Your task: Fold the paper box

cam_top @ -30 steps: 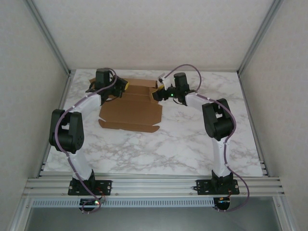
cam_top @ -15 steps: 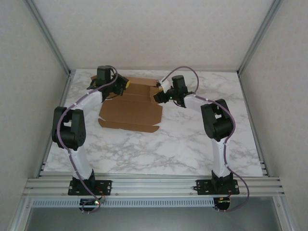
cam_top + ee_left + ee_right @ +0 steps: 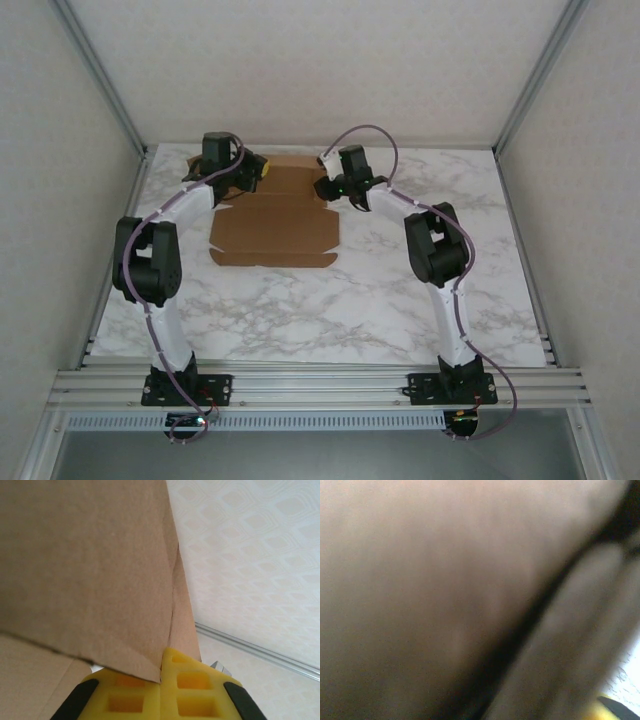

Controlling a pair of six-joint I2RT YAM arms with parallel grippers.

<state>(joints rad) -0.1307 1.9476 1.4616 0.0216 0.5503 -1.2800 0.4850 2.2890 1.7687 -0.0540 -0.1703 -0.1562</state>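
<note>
The flat brown cardboard die-cut box (image 3: 275,235) lies opened out on the marble table (image 3: 400,300). The left gripper (image 3: 161,680) pinches 1 flap (yellow pads (image 3: 197,690) together). The right gripper (image 3: 324,188) is pressed so near the cardboard that it blurs, but it is partly open; I cannot tell whether it is closing.

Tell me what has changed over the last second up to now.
The right hand moved farther back and leftward, over the right far corner of the brown cardboard mailer box. It is not gripping; whether it is closing is unclear. The box's near edge drew back slightly and straightened. Unchanged: the left hand stays shut on the box's far left flap.
</note>
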